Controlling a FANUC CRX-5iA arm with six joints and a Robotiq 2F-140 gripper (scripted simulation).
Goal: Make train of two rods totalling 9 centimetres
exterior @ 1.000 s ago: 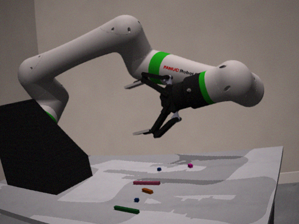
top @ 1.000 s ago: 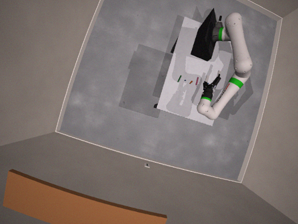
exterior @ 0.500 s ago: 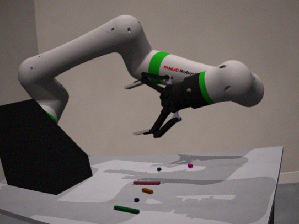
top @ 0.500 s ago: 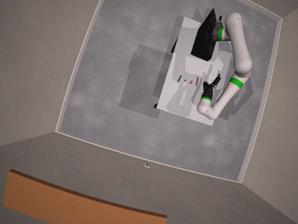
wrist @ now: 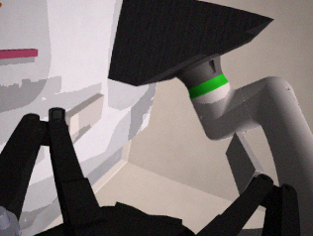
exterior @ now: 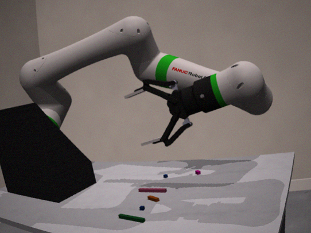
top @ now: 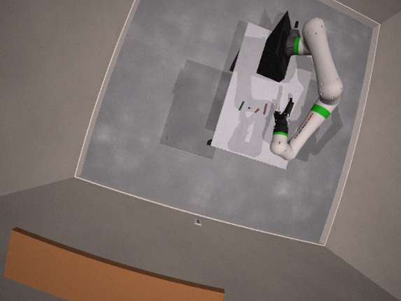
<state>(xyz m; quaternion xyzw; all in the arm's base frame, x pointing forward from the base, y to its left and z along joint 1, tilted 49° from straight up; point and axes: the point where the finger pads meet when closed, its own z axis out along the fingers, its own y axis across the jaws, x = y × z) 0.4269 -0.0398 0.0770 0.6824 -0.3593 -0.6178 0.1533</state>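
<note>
A green rod [top: 240,105] [exterior: 131,218], a blue cube-like rod [top: 249,107] [exterior: 141,207], an orange rod [top: 257,110] [exterior: 153,198] and a pink rod [top: 264,108] [exterior: 152,190] [wrist: 19,54] lie apart on the table, in that order. A second blue rod [exterior: 165,176] and a magenta rod [exterior: 197,172] lie beyond the pink one in the exterior view; I cannot make them out clearly in the top view, near the gripper. My gripper [top: 283,101] [exterior: 133,120] [wrist: 166,124] is wide open and empty, high above the table, its fingers pointing sideways toward the base side.
The white table [top: 224,132] [exterior: 270,168] carries the black pedestal [top: 275,49] [exterior: 42,153] [wrist: 173,40] of the arm at one end. The arm's shadows fall across the table and the rods' area. An orange panel [top: 106,278] is far off at the wall.
</note>
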